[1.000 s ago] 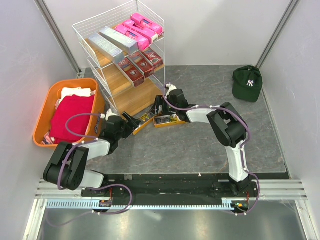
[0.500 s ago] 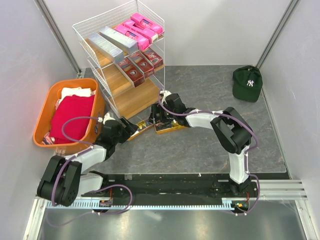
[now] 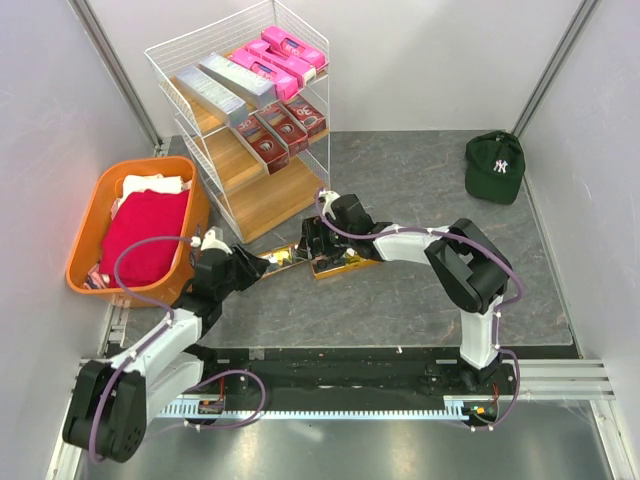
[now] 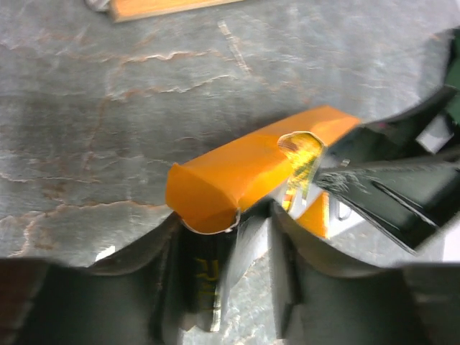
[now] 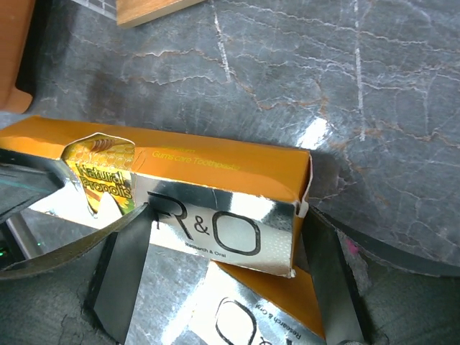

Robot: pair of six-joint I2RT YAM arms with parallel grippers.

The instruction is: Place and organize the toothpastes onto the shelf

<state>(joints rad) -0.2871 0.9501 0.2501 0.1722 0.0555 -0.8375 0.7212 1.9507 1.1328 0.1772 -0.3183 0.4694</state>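
Note:
A gold toothpaste box (image 3: pixel 285 257) lies on the table with its near end (image 4: pixel 205 198) wedged between the fingertips of my left gripper (image 3: pixel 257 266) (image 4: pixel 223 230), which is shut on it. Its other end (image 5: pixel 215 194) rests tilted on a second gold box (image 3: pixel 342 266) (image 5: pixel 280 309). My right gripper (image 3: pixel 313 243) (image 5: pixel 226 219) stands open over that end, one finger across the box and the other just past it. The shelf (image 3: pixel 265 195) holds silver (image 3: pixel 215 90) and pink (image 3: pixel 280 55) toothpastes on top and dark red ones (image 3: pixel 280 125) on the middle board. Its bottom board is bare.
An orange basket (image 3: pixel 90 215) with red and white cloths stands left of the shelf, close behind my left arm. A dark green cap (image 3: pixel 494 167) lies at the back right. The shelf's bottom board edge (image 5: pixel 151 11) is just beyond the boxes.
My left gripper has closed its jaws on the gold box's end while the arm drew back toward the near left. The right gripper and both boxes shifted slightly nearer.

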